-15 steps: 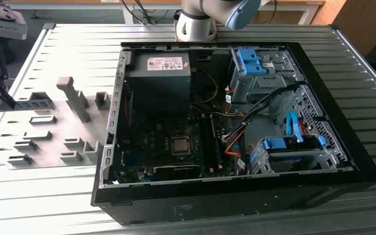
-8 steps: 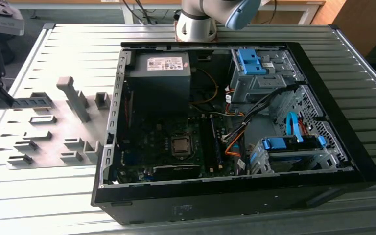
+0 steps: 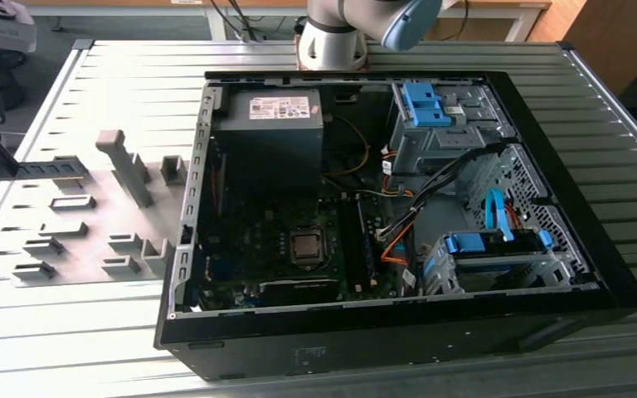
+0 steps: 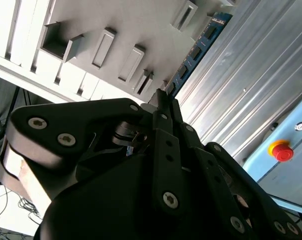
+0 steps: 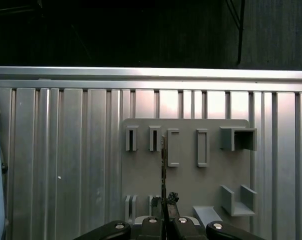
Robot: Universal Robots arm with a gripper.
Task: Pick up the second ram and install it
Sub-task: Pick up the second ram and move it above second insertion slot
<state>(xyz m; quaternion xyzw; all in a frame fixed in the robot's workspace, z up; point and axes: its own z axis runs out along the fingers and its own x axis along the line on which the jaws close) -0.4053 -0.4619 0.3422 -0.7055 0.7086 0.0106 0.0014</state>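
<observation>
Ribbed worktop [image 4: 241,75] and gray holder plate [image 4: 141,20] lie below the hand [image 4: 163,100], clamped on the middle of the second ram [image 4: 193,52], probably to hold its length clear of the slots.

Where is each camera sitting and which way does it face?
Exterior view: off the arm, high, looking down on the computer case, holder plate and arm base.
First wrist view: on the wrist, looking past the gripper, shut on the second ram, at the holder plate.
Second wrist view: behind the gripper, looking along the second ram's flat face.
Both wrist views share the gripper, second ram and holder plate.
</observation>
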